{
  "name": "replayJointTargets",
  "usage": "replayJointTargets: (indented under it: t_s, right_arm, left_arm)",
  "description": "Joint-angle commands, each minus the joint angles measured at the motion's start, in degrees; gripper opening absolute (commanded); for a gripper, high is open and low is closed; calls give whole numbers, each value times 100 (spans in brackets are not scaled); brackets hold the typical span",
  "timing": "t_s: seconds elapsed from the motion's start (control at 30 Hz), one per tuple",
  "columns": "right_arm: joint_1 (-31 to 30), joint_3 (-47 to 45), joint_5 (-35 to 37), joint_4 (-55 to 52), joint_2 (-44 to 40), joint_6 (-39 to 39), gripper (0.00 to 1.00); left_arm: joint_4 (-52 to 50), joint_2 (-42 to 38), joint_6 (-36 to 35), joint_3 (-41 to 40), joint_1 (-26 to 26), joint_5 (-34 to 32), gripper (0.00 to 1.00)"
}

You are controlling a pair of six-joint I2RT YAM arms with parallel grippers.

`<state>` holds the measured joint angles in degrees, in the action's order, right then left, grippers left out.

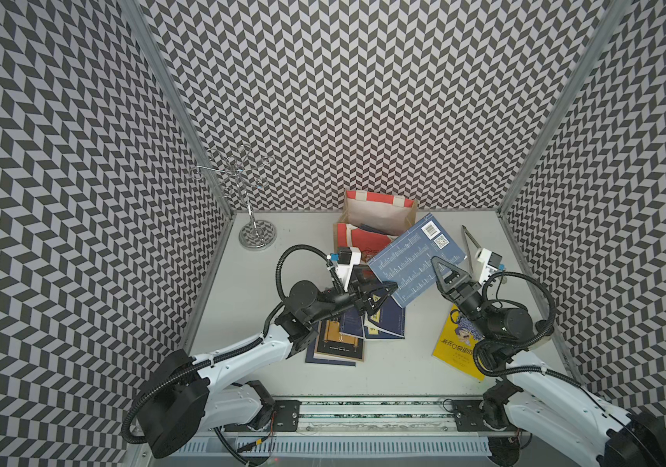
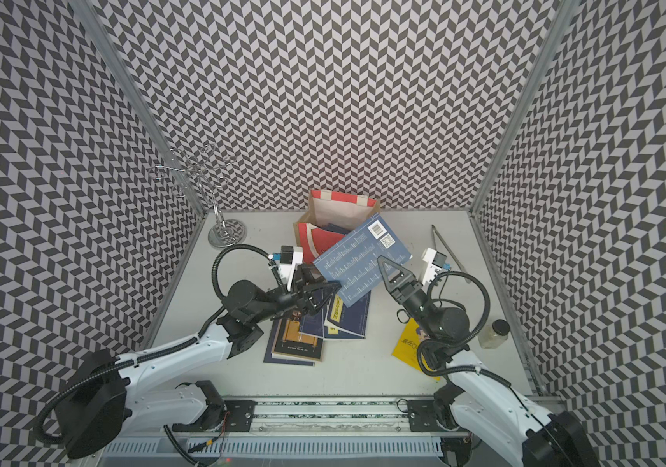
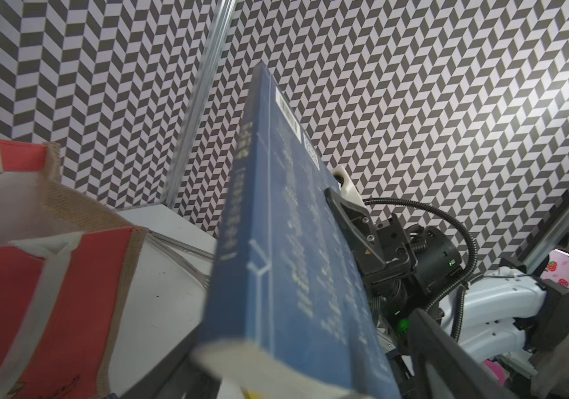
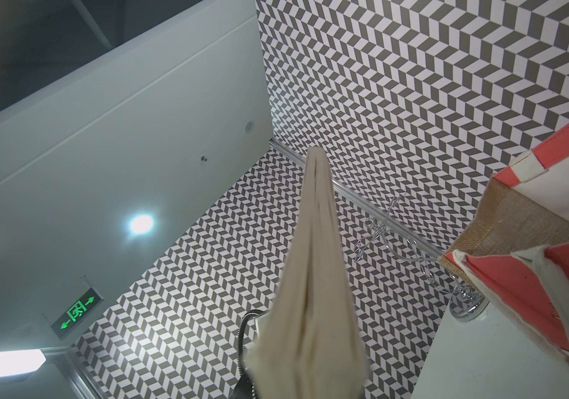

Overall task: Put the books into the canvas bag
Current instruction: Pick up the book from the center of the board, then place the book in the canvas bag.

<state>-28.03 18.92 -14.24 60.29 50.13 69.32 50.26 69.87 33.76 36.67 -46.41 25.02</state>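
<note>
Hanging tilted above the table: blue book, overlapping open bag's front corner in both top views | right claw clamped on its edge | left claw spread wide at its near corner | book pile under left arm | yellow book under right arm

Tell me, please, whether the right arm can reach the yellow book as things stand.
Probably not: the right gripper is shut on the blue book, and the yellow book lies partly beneath that arm.
</note>
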Motion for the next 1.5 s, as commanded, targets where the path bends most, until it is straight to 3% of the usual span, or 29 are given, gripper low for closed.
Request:
replayJointTargets:
  t_s: [0.0, 0.3, 0.37, 0.43, 0.53, 0.57, 0.7, 0.83, 1.0, 1.17, 1.3, 1.47]
  right_arm:
    - [-142, -44, 527, 363, -92, -344, 0]
    - [-324, -14, 827, 464, 3, -853, 0]
    - [-326, 23, 760, 455, 44, -897, 12]
    - [-330, 52, 721, 422, 58, -930, 36]
    - [-326, 175, 925, -86, -8, -1009, 70]
    - [-314, 243, 1014, -367, -49, -1073, 77]
    - [19, 561, 782, -1504, -153, -1393, 90]
    - [471, 715, 302, -2124, -131, -1594, 97]
    - [962, 1115, -223, -3163, -52, -2285, 99]
    - [1142, 1590, -323, -4124, -8, -3358, 99]
    - [1151, 1755, -354, -4496, 20, -3789, 99]
    - [1149, 1660, -371, -4629, -15, -3865, 99]
  left_arm:
    - [218, 115, 17, 225, -119, -41, 73]
    - [-218, 194, -47, 430, -131, -224, 23]
    - [-386, 173, -134, 543, -84, -247, 11]
    - [-684, 131, -236, 717, 63, -227, 0]
    - [-1121, 10, -334, 1027, 611, 49, 0]
    - [-1294, -32, -339, 1197, 912, 224, 0]
    - [-2315, 109, -555, 2271, 2127, 1068, 0]
    - [-3949, 999, -1173, 3984, 2997, 2198, 0]
    - [-6283, 2535, -2159, 6248, 3466, 3413, 0]
    - [-9138, 4210, -3537, 8916, 3503, 2835, 0]
    - [-10238, 5317, -3737, 10762, 3517, 2780, 0]
    - [-10294, 5513, -3878, 10612, 3432, 2880, 0]
